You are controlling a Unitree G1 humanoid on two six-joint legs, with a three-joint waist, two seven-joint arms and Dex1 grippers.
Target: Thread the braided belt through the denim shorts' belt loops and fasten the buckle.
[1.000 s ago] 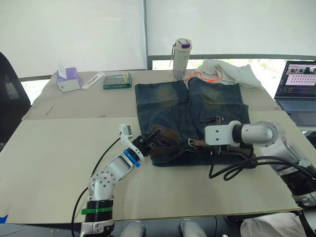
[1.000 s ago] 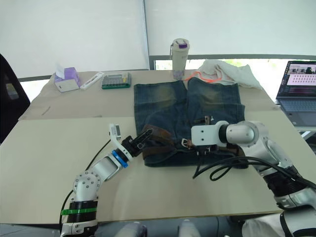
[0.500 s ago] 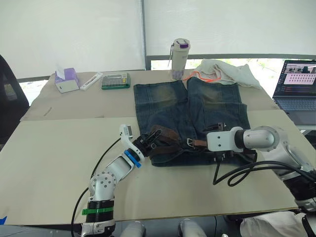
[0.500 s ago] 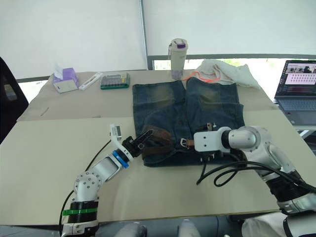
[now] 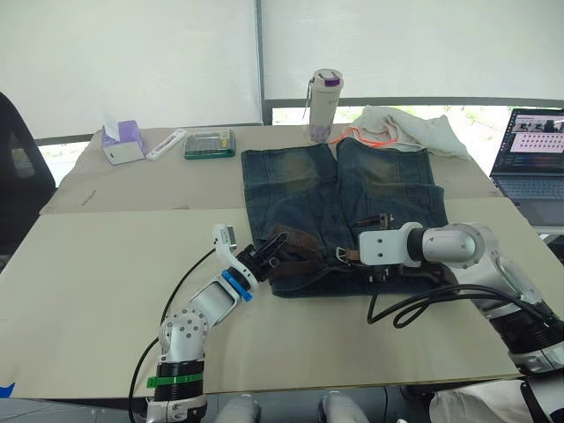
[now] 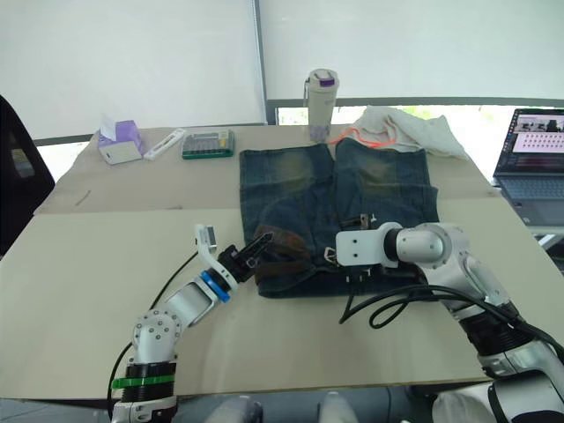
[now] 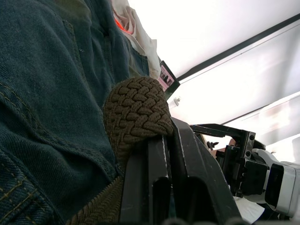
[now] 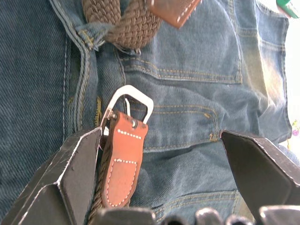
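While the pale flat tabletop carries everything, the dark blue denim shorts with faded yellowish legs lie spread at its middle, waistband nearest. Along that waistband runs the brown braided belt (coarse woven cord, humped in a loop at the left). The left gripper is clamped on that loop. The right gripper hangs spread wide over the silver rectangular metal buckle with its tan stitched leather tab.
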